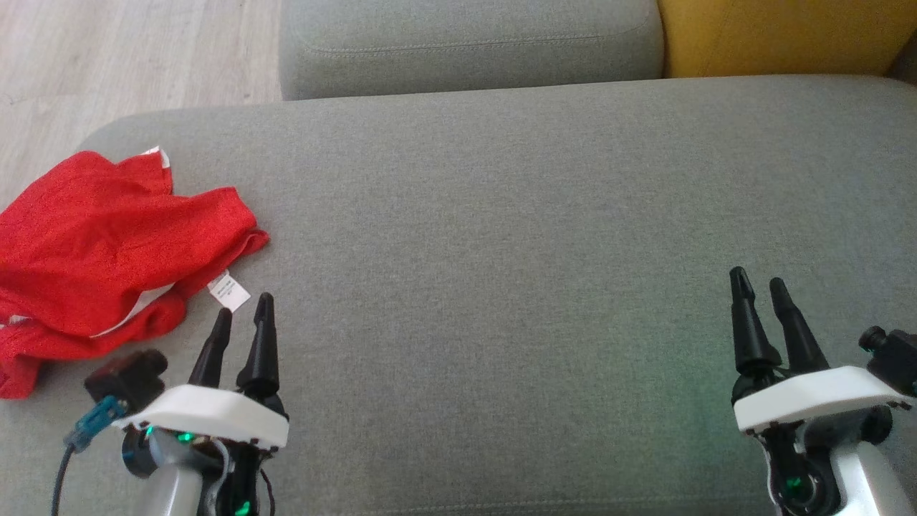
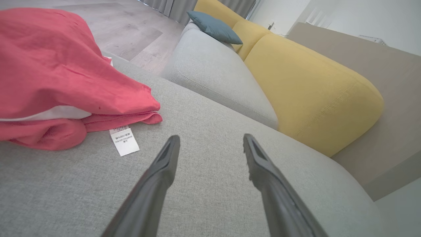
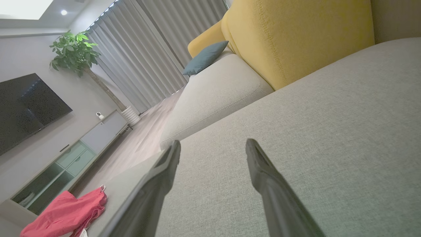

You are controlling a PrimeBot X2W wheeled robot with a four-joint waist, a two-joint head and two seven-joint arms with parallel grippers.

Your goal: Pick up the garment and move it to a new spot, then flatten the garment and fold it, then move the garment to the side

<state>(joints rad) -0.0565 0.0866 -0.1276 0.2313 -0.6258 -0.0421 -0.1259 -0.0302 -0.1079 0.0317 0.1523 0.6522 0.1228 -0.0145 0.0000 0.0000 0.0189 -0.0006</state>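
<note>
Left pincer (image 1: pixel 246 304) gapes wide, empty, and just ahead to its left lies the red garment (image 1: pixel 107 236), bunched at the left edge of the sofa seat (image 1: pixel 501 251). Right pincer (image 1: pixel 758 276), wide too, hangs well apart by the right edge, so the left arm's clearly nearer.

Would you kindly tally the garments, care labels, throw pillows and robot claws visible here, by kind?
garment: 1
care label: 1
throw pillow: 1
left claw and right claw: 2
Total: 5
</note>
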